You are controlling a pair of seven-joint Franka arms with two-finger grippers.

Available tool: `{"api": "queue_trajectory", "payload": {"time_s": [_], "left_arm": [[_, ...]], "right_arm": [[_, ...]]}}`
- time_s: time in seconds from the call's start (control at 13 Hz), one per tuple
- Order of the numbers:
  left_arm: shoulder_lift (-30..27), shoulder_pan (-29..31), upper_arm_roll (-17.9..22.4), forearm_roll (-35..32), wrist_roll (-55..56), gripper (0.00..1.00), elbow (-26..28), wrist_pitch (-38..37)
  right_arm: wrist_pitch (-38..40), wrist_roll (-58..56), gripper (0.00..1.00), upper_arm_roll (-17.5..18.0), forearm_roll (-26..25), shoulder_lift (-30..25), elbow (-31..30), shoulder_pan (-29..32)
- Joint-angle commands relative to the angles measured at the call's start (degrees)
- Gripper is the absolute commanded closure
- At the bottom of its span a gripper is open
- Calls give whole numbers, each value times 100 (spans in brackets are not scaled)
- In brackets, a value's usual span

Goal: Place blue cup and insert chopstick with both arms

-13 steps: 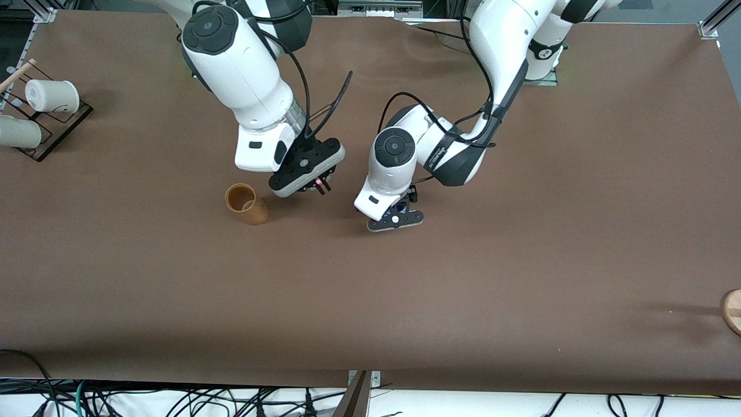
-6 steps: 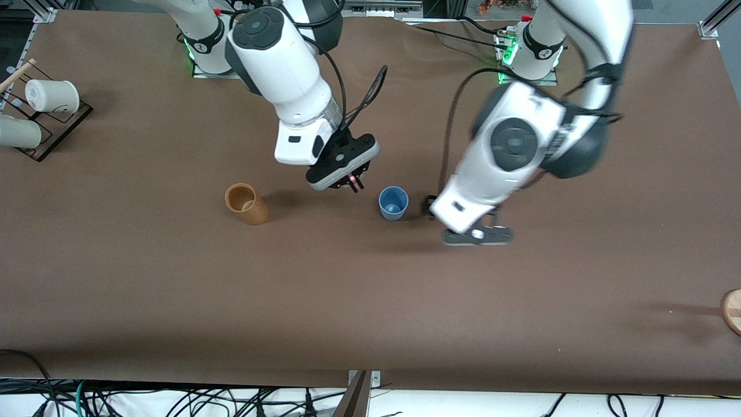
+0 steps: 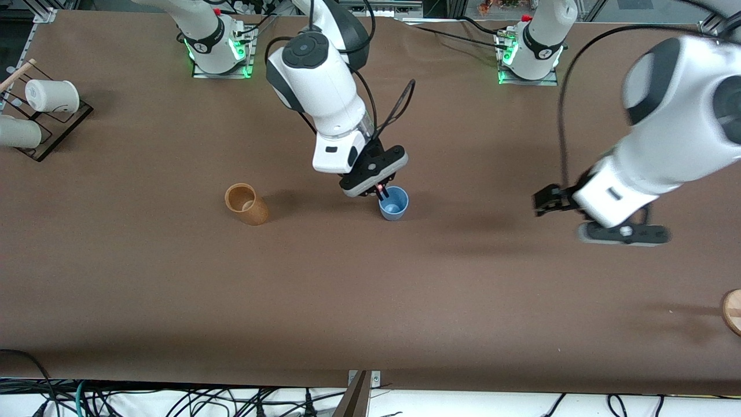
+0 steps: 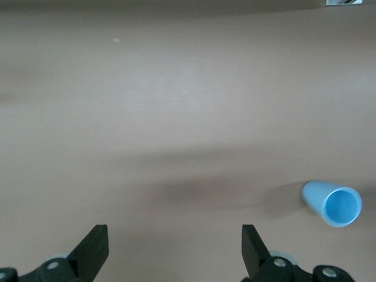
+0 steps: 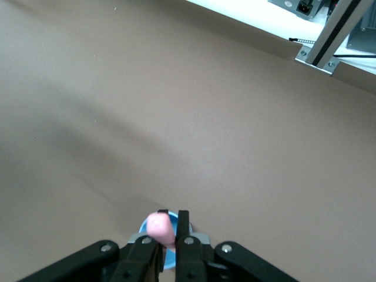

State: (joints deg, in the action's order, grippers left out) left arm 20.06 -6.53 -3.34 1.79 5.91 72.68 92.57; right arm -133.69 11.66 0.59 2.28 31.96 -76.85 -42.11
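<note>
Now, in the front view, the small light-blue plastic cup stands upright and alone near the middle of the brown worktop, well clear of every edge, its mouth open upward to take a stick from above. The right gripper hangs over the cup's rim on the side toward the robots' edge, fingers pinched on the thin pink-red chopstick, of which only a short bright tip shows here. Holding it nearly on end over the opening looks meant to let it drop straight in. The left gripper is up over bare tabletop toward the left arm's end, well apart from the cup and out of the other arm's way. An orange-brown tan cup stands toward the right arm's end, level with the blue one. White cups on a dark rack sit by the corner at the right arm's end, near the robots' edge.

From the left wrist view, the left gripper's fingers are spread wide with nothing between them, and the blue cup shows off to one side, empty.

From the right wrist view, the right gripper has its fingers pressed together on the chopstick, whose pink end faces the camera, with the cup's blue rim peeping out directly beneath. So the stick seems roughly lined up, though not yet inserted.
</note>
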Motion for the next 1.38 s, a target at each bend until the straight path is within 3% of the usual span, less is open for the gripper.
{"api": "queue_trajectory", "payload": {"time_s": [0.0,0.54,1.0,1.08,1.15,1.23,1.31], "left_arm": [[-493,441,96,49,-861,0,246,-309],[-1452,565,563,155,-1303,0,1309,-371],[-1348,539,545,164,-1276,0,1214,-502],[-1303,556,545,164,-1285,0,1196,-529],[-1303,565,545,164,-1285,0,1196,-538],[-1294,565,545,164,-1285,0,1187,-538],[-1294,565,545,164,-1285,0,1187,-538]], "right_arm": [[53,310,100,-68,-236,652,942,-131],[-96,469,100,-67,-482,979,1058,-262],[-201,732,100,-67,-808,1251,1058,-342],[-202,733,91,-59,-808,1269,1058,-342],[-202,741,63,-59,-799,1286,1058,-342],[-202,741,26,-59,-799,1304,1058,-342],[-210,741,0,-67,-790,1304,1058,-342]]}}
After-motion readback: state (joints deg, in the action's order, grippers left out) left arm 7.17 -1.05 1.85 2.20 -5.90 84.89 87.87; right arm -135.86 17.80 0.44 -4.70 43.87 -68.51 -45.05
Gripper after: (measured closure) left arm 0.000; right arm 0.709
